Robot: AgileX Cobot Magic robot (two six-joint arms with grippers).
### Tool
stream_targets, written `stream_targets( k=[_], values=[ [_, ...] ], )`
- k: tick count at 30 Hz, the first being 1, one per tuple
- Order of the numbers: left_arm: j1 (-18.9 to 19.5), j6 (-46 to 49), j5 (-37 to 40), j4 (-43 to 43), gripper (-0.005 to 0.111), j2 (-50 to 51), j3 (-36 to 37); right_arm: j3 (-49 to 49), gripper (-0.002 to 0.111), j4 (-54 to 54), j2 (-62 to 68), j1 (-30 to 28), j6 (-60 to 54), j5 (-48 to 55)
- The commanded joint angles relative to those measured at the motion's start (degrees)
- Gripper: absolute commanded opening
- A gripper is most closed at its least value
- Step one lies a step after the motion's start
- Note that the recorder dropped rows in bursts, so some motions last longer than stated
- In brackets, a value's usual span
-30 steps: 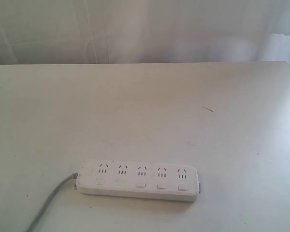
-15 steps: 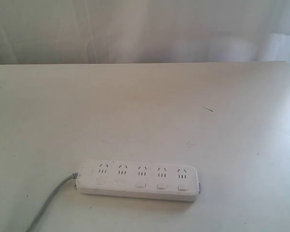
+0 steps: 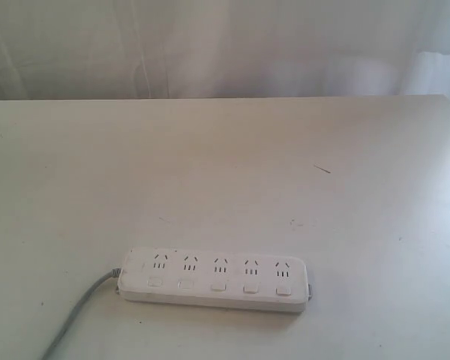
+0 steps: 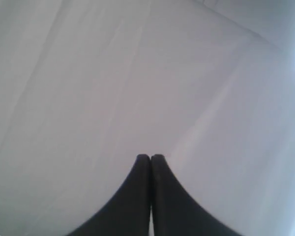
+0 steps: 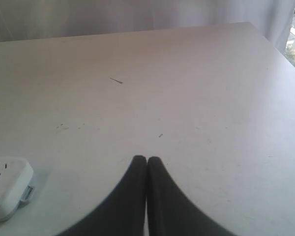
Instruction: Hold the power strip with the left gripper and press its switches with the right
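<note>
Power strip point(image 3: 214, 280) untouched; left gripper point(image 4: 150, 158) and right gripper point(image 5: 147, 160) both pinched closed, empty
Likely light, rigid, slippery plastic: pin the end by the cord point(image 3: 81, 304), clear of its 5 switches point(image 3: 218, 285)

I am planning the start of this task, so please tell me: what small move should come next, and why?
Probably the left gripper should open and travel toward the power strip. Its jaws are pressed together, the strip is not in its view, and the strip lies untouched on the table, so holding must come before pressing.
</note>
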Motion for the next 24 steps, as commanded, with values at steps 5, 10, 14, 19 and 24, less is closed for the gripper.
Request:
stream_targets(
  k=[5, 10, 14, 19, 24],
  values=[
    [0.02, -9.75, -8.85, 13.13, 0.000, -0.15, 0.24, 0.25, 0.000, -0.09, -0.29, -0.27, 0.00, -0.56],
    [0.02, -9.75, -14.58, 14.41, 0.000, -0.15, 0.24, 0.25, 0.000, -0.09, -0.29, -0.27, 0.00, -0.56],
    [0.02, -12.11, -8.61, 29.07, 0.000, -0.15, -4.68, 0.25, 0.000, -0.09, -0.29, -0.27, 0.00, -0.56],
    [0.02, -24.72, -1.77, 50.50, 0.000, 3.99, -15.63, 0.25, 0.000, -0.09, -0.29, -0.27, 0.00, -0.56],
    [0.02, -35.05, -1.55, 67.17, 0.000, 12.98, -24.13, 0.25, 0.000, -0.09, -0.29, -0.27, 0.00, -0.56]
  ],
)
